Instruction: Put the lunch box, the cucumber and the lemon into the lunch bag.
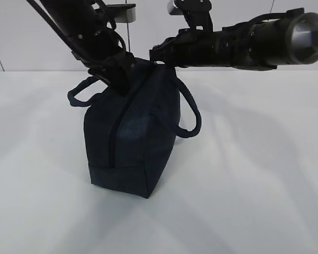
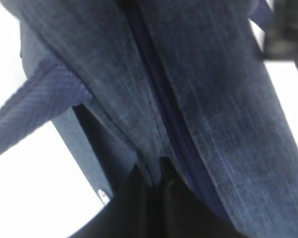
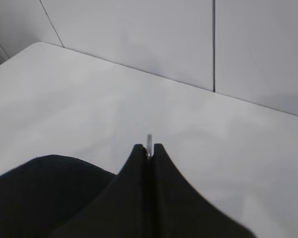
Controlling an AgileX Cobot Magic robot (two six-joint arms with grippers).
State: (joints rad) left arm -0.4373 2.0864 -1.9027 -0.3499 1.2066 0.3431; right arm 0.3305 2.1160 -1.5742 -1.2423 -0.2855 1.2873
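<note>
**Both grippers pinched onto a zipped lunch bag; no food items in view**

You have the lunch bag (image 1: 129, 143) standing on the white table (image 1: 254, 185), near the middle, narrow end toward the exterior camera, zipper (image 2: 161, 99) run shut along its top ridge. Lunch box, cucumber and lemon appear in no view; whether they are inside cannot be told.

Handling: judge the bag soft and light. The fabric creases and peaks where it is pinched, so expect it to sag or tip rather than hold its shape. A handle loop (image 1: 188, 114) or the silver pull gives a surer hold than loose cloth.

Left gripper (image 1: 116, 71): the arm descends at a slant from upper left, jaws closed on a fold of fabric beside the zipper at the far top of the bag.

Right gripper (image 3: 149, 148): the arm reaches in nearly level from the right. Its jaws are pressed together on a thin silver sliver (image 3: 149, 140), probably the zipper pull.
</note>
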